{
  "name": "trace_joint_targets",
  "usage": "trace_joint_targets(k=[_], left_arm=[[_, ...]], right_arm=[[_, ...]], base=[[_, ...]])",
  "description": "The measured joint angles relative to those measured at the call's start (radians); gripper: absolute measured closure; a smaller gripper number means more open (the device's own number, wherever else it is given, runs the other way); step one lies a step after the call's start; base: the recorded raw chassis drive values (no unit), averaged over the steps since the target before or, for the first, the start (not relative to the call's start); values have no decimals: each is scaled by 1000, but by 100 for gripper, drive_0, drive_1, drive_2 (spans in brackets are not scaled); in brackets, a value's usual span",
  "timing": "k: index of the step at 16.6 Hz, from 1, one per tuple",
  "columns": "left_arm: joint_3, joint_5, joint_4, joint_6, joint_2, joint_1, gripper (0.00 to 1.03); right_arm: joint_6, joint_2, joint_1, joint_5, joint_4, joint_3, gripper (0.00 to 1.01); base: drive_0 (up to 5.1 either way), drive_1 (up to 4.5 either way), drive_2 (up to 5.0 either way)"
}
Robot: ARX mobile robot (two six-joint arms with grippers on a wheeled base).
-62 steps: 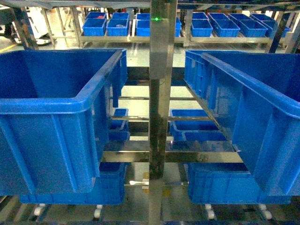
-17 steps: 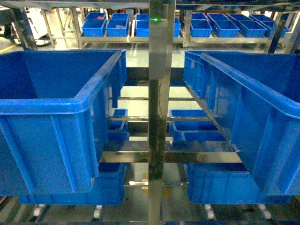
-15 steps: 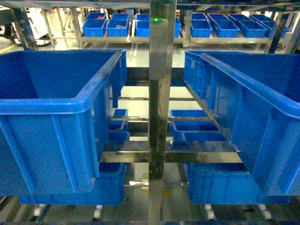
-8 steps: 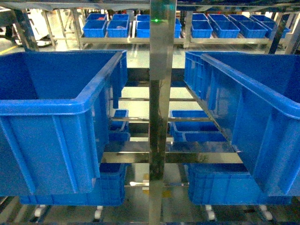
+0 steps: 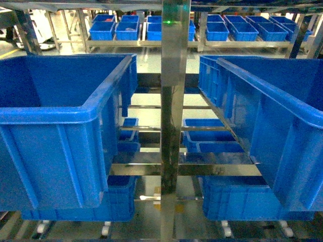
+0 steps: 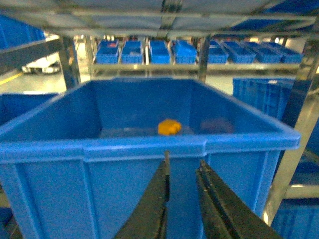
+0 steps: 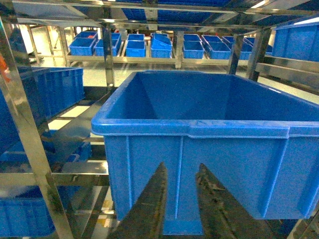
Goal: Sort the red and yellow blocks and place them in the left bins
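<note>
Jaws of the left gripper (image 6: 182,199) stand a narrow slit apart with nothing between them, poised low in front of the near wall of the left bin (image 6: 144,149). Beyond that wall and higher than the fingertips, the yellow block (image 6: 169,126) lies on the bin floor towards the back, almost dead ahead; a dim reddish smudge to its right may be the red block (image 6: 216,125), though blur leaves that unsure. Neither block's long axis can be read. The right gripper (image 7: 178,199) is likewise parted a little and empty, facing the right bin (image 7: 199,129), whose visible interior shows no block. So the left arm is judged nearer. From the head camera, neither block nor arm appears, only bin walls and the steel post (image 5: 174,101).
</note>
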Motion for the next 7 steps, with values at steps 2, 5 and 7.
trace_joint_targets(k=[2,5,7], left_arm=[[-3,-2,-16,0,0,0,79],[-4,-2,-19,0,0,0,55],[-4,0,-21,0,0,0,30]], right_arm=[[0,0,0,0,2,0,76],[0,0,0,0,0,0,52],[0,0,0,0,1,0,26]], base=[[0,0,0],[0,0,0],[0,0,0]])
